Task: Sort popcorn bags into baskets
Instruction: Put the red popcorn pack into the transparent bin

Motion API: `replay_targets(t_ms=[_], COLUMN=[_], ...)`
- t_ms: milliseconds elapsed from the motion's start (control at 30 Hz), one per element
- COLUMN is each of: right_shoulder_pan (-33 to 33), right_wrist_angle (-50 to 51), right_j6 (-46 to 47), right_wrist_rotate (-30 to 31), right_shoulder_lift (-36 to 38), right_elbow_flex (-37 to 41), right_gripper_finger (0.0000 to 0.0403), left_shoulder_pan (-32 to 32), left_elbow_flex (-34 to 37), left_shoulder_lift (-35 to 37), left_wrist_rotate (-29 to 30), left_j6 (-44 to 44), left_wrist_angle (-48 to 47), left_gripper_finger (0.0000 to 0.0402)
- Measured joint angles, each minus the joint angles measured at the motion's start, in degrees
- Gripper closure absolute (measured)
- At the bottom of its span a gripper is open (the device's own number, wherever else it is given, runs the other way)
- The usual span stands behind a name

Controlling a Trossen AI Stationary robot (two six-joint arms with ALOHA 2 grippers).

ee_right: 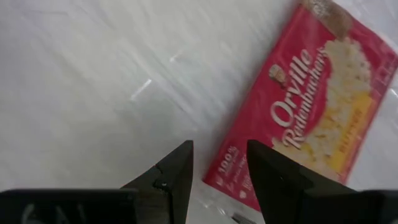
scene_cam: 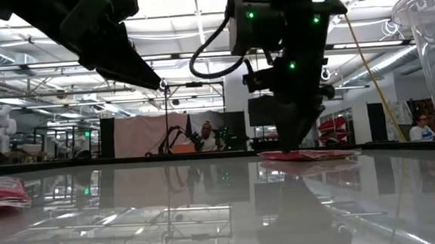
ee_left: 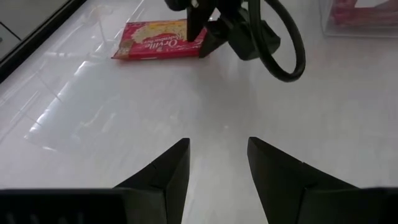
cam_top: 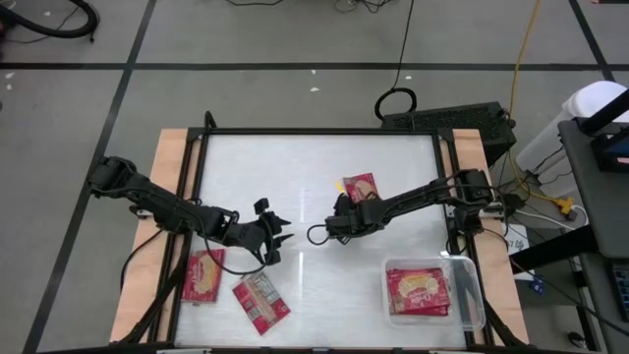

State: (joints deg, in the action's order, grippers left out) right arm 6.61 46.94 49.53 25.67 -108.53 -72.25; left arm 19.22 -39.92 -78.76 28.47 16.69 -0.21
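Right gripper (ee_right: pixel 217 163), fingers parted and empty, is poised at the popcorn bag's (ee_right: pixel 311 109) seven-o'clock edge; left gripper (ee_left: pixel 217 158) is parted over bare table (cam_top: pixel 295 177).

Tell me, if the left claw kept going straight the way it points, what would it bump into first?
Probably the right claw, which stands in its path over the bare table, beside a red popcorn bag. Heights are hard to judge, so it could pass underneath.

The table top (cam_top: pixel 314 177) is smooth, glossy white, mirroring ceiling lights, with a dark metal-looking frame and pale wooden side boards (cam_top: pixel 169 167). The popcorn bags (ee_right: pixel 317 106) look like shiny red film, slightly crinkled, and the basket (cam_top: pixel 470 295) is clear, glossy plastic. Both grippers' fingers (ee_left: pixel 165 174) look like matt black plastic.
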Motion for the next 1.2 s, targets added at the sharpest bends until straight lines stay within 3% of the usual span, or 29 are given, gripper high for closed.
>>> replay_targets(t_ms=[367, 700, 833, 1033, 1200], right_shoulder_pan=[0.2, 0.2, -0.1, -0.3, 0.2], right_wrist_angle=[0.9, 0.0, -3.0, -5.9, -5.5], right_j6=[-2.8, -2.4, -2.1, -1.9, -2.1], right_wrist_rotate=[0.3, 2.8, 1.3, 0.1, 0.1], right_shoulder_lift=[0.0, 0.1, 0.2, 0.5, 0.3], right_elbow_flex=[0.1, 0.8, 3.9, 6.8, 6.9], right_gripper_finger=[0.0256, 0.0168, 0.0155, 0.0176, 0.0241], left_shoulder_pan=[-0.9, -3.6, -3.6, -3.6, -3.6], left_elbow_flex=[0.0, 0.0, 0.0, 0.0, 0.0], left_shoulder_lift=[0.0, 0.0, 0.0, 0.0, 0.0], left_wrist_rotate=[0.0, 0.0, 0.0, 0.0, 0.0], left_j6=[-1.1, -1.4, -1.5, -1.4, -1.4], left_wrist_angle=[0.0, 0.7, 0.7, 0.7, 0.7], left_gripper_finger=[0.0236, 0.0236, 0.0236, 0.0236, 0.0236])
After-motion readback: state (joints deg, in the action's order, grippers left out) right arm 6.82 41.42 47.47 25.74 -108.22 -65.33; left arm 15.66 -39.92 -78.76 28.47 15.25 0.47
